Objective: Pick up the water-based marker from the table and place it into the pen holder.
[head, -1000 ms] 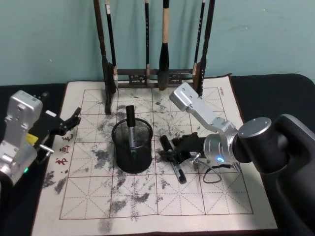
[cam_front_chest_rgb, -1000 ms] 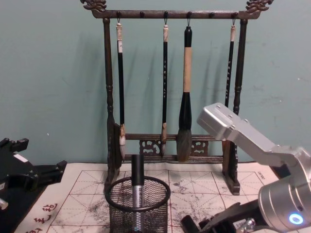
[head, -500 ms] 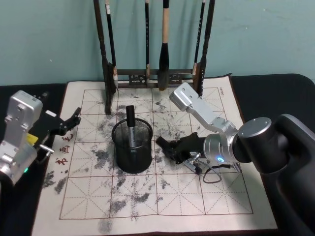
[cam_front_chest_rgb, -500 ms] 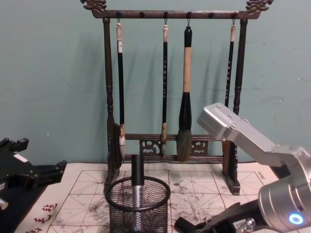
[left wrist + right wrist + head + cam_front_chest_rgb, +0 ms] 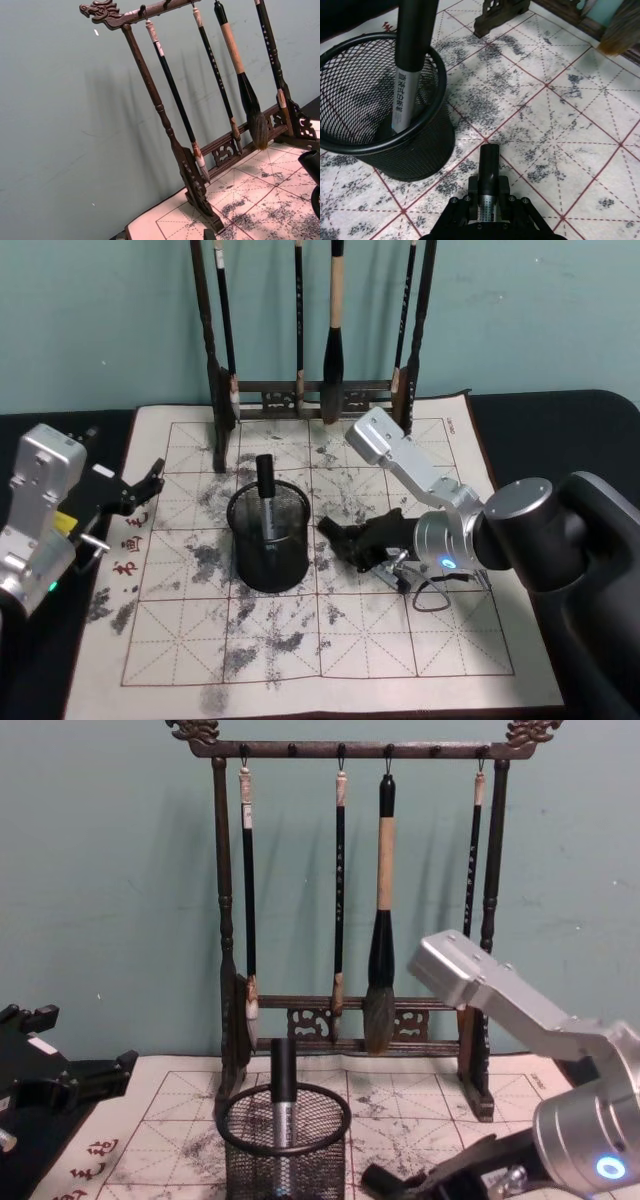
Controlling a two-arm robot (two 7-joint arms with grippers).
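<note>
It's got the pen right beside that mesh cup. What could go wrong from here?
The right pincer holds the marker low beside the pen holder; unless lifted, its tip could bump the mesh wall. A second marker already standing inside could block the new one. The left pincer sits parked far left.

Soft, fairly bright room light falls from the front and somewhat from the robot's right. On the wall (image 5: pixel 120 920), the rack (image 5: pixel 222 920) and each hanging brush (image 5: pixel 385 860) throw pale, wide-edged shadows to the left. The cream mat (image 5: pixel 330 640) reads bright against the dark worktop (image 5: pixel 560 410), with a faint shadow at the foot of the mesh cup (image 5: pixel 385 125). The silver arm casing (image 5: pixel 385 448) shows mild glare, a blue lamp (image 5: pixel 607 1169) glows, and the marker (image 5: pixel 489 160) in the right hand (image 5: pixel 488 192) bears a dull sheen.
</note>
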